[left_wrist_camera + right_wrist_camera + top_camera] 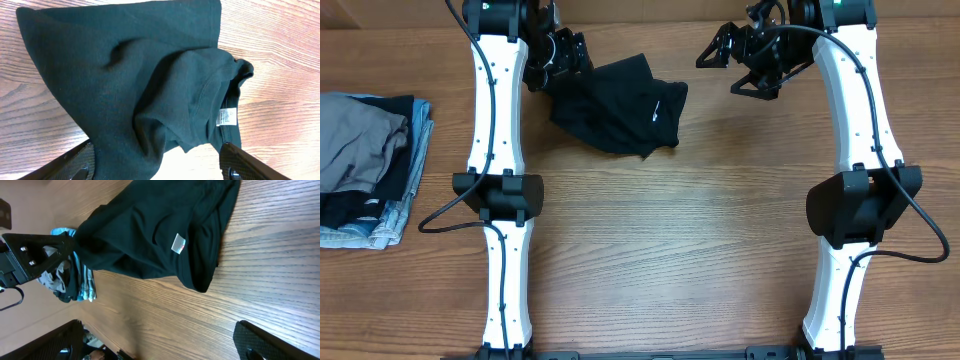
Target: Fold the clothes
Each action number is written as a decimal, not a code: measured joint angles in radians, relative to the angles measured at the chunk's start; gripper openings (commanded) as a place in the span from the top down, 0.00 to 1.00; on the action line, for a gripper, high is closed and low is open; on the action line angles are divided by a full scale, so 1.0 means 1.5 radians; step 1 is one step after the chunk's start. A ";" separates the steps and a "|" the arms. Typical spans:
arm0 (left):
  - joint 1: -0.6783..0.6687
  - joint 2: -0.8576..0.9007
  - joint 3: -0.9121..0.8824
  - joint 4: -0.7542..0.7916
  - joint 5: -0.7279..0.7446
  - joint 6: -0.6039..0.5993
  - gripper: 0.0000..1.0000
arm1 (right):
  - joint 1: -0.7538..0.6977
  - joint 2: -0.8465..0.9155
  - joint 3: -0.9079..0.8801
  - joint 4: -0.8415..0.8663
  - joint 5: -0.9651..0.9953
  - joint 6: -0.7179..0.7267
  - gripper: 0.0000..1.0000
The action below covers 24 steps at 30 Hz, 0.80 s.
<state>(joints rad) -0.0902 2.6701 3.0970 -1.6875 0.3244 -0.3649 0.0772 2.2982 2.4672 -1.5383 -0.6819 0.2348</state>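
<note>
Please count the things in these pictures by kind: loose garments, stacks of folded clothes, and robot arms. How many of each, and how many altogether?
Black garment, lying loose: 1
Stack of folded clothes: 1
Robot arms: 2, the left arm and the right arm
Total: 4

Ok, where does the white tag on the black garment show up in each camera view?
Overhead: white tag upper middle, near the right edge of the black garment.
Left wrist: tag lower right, below the neckline.
Right wrist: tag upper middle.
Shared landmark: the black garment itself, around the tag in all three.
</note>
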 measured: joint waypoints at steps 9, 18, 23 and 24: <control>0.000 0.000 -0.026 0.001 0.000 -0.001 0.24 | -0.002 0.000 0.000 0.000 -0.002 0.001 0.00; -0.001 -0.008 -0.259 0.021 -0.042 -0.002 0.28 | -0.028 0.000 0.000 -0.013 -0.002 0.001 0.00; -0.001 -0.008 -0.302 0.025 -0.077 -0.002 0.36 | -0.041 0.000 0.000 -0.018 -0.001 0.001 0.00; -0.001 -0.008 -0.310 0.026 -0.080 -0.002 0.53 | -0.043 0.000 0.000 -0.018 -0.002 0.000 0.00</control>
<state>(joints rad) -0.0910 2.6575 2.6324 -1.6478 0.2047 -0.3683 0.0132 2.2986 2.4672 -1.5646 -0.6846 0.2348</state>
